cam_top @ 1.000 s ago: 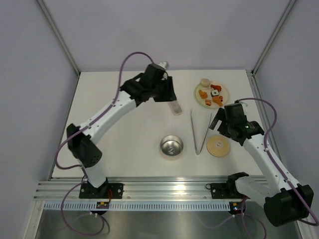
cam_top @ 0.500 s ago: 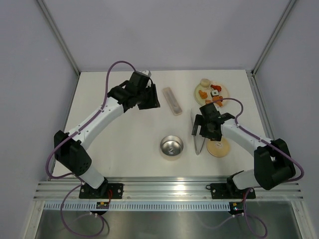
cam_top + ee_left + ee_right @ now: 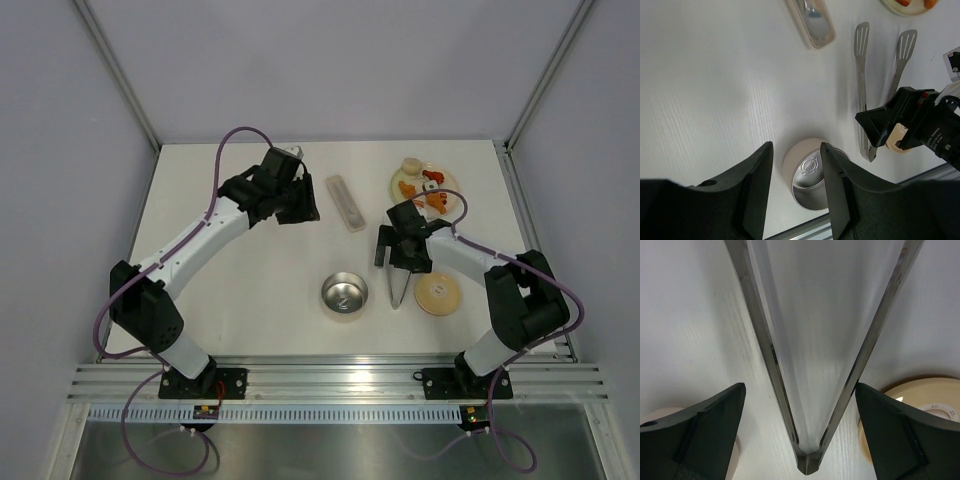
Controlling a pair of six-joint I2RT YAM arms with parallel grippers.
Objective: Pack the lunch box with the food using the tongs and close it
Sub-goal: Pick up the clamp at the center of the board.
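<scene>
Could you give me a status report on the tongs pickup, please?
Right gripper open, straddling the tongs near their hinge, no grip yet. Left gripper open, empty. Lunch box empty, lid off. Nothing blocking.

The tongs run off the top edge — tips unseen — and the lid is cropped.

A pale oblong case lies on the white table right of the left gripper, a yellow-green plate beyond the right gripper
</scene>
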